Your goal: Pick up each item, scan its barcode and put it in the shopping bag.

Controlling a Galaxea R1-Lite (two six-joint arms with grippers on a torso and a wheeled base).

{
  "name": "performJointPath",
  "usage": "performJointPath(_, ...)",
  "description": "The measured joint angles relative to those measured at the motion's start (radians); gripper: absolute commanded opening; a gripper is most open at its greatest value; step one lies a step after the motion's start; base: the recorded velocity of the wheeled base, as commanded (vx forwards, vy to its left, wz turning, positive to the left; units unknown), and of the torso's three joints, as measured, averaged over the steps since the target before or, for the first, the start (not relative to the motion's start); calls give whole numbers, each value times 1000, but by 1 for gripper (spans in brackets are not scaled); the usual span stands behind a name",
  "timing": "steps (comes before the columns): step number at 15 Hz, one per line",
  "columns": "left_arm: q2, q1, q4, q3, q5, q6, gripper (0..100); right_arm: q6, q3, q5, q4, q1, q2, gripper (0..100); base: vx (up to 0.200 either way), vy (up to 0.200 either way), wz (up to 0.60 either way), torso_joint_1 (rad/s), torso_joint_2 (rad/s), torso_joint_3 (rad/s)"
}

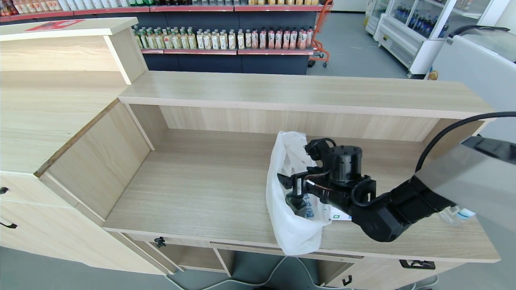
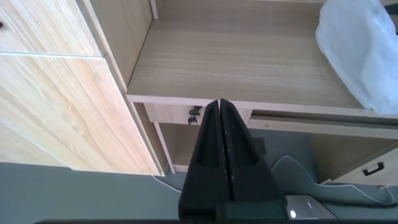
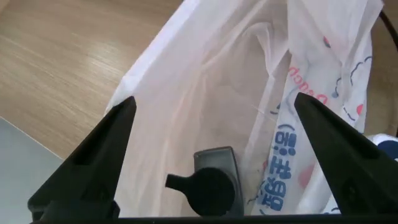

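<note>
Tabletop [image 1: 193,189] of pale wood fills the middle of the head view. White shopping bag [image 1: 290,229] stands centre-right on it, slack, with its lower part sagging over the near edge. Right tool [image 3: 214,102] hangs at the bag mouth, fingers spread wide on either side of the opening and holding nothing. Left tool [image 2: 219,106] sits high, facing the tabletop's front, well apart from the bag, fingers pressed together with nothing between them.

Dark item [image 3: 208,183] stands upright inside the bag, under the right tool and not touching either finger; can't tell what it is. Small clear item [image 1: 455,213], maybe a bottle, rests at the lower right of the head view, half hidden by the arm and probably not yet scanned.

Risks:
- Thin film lies close to both spread fingers, so a lift-out could snag a handle or wall and drag the bag.
- Bag already overhangs the edge and nothing steadies it, so a tug could pull it off.
- Bag mouth may collapse before the next drop.
</note>
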Motion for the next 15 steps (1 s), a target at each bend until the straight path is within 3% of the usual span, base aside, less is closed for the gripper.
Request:
performJointPath(3,0,0,0,0,0,0,0,4,22,6,135,-5,-83,100,0,0,0,0,0,0)
performJointPath(8,0,0,0,0,0,0,0,-3,113,-46,164,-34,-176,100,0,0,0,0,0,0)
performJointPath(11,0,0,0,0,0,0,0,-5,143,-69,171,-71,-271,100,0,-200,0,-1,2,2)
performJointPath(15,0,1,1,0,0,0,0,-5,360,-89,175,-133,-484,100,0,-200,0,0,1,6)
